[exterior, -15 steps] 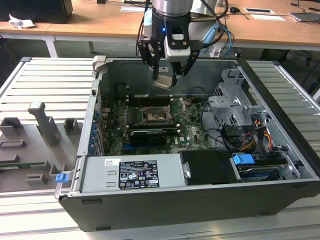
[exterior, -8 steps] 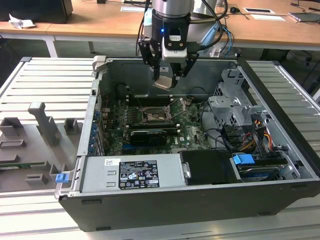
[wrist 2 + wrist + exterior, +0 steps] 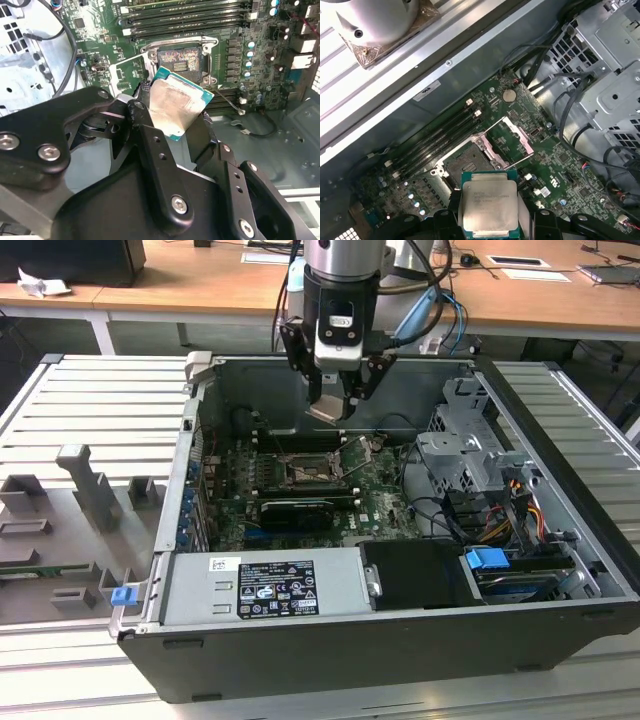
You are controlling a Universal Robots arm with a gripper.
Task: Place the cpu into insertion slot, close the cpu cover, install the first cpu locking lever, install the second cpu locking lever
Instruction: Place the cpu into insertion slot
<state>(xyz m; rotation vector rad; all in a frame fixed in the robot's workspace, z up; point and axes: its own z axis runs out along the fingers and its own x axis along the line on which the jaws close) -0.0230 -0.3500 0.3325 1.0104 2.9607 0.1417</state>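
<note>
We hold the cpu [image 3: 490, 202] clamped by its edges in the gripper [image 3: 335, 405], above the motherboard [image 3: 370, 495] and not yet in the slot [image 3: 179, 60]. The slot lies bare and the cover [image 3: 524, 140] stands swung open beside it, so we judge the placing step to be in hand. To do it well, we judge that the chip must be levelled, its edges squared to the slot's rim, and then lowered straight, with no sideways slide over the contacts. The second wrist view shows the chip tilted in the fingers [image 3: 145, 125], one corner nearer the slot. The first wrist view makes it look flat but shows the open cover plainly. The exterior view adds height: the chip hangs well clear of the board, somewhat behind the slot.
</note>
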